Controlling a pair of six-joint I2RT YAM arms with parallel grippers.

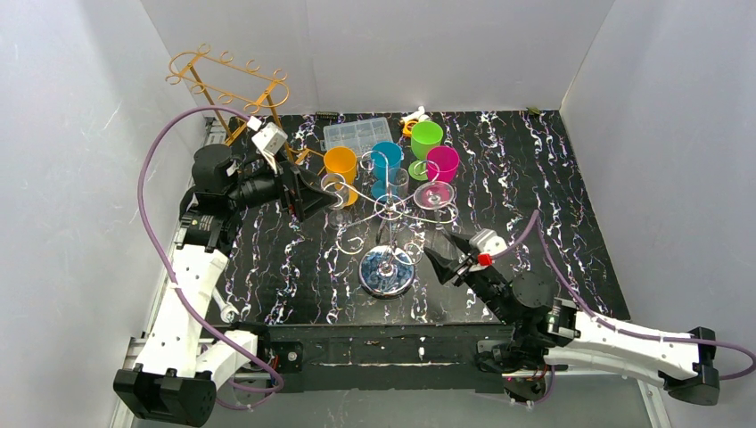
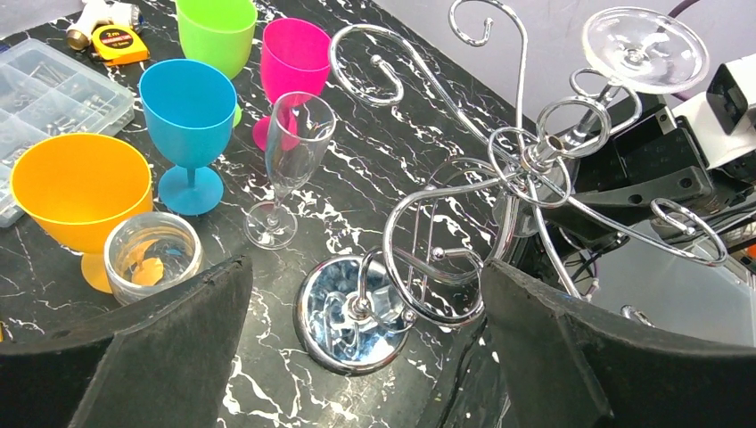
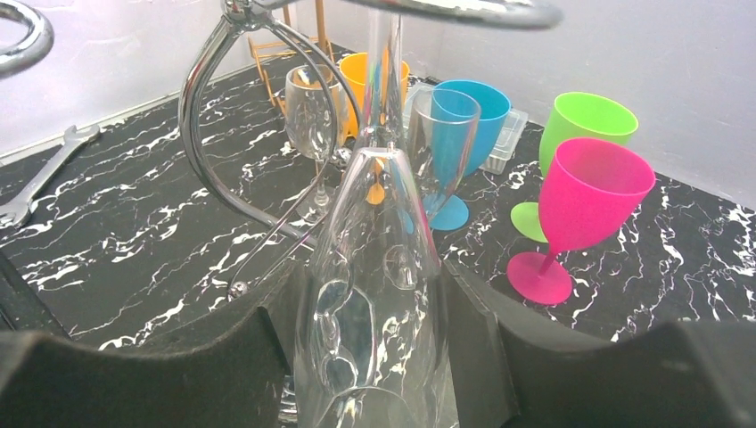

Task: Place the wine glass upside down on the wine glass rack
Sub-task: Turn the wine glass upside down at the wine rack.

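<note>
Black pads of the right gripper (image 3: 370, 352) are closed on the upside-down wine glass (image 3: 374, 259), bottom middle, under the rack (image 3: 481, 11). Thin, slippery, breakable: the bowl should be held softly. Upper left, the left gripper (image 1: 317, 194) is opened wide.

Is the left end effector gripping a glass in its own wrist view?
No, the left end effector stands wide open, with only the rack base showing between its fingers.

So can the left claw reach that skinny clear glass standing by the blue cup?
Probably yes. The left claw is wide open but points at the rack base, with the skinny glass farther off to the upper left. The rack and the orange cup crowd the sides.
</note>
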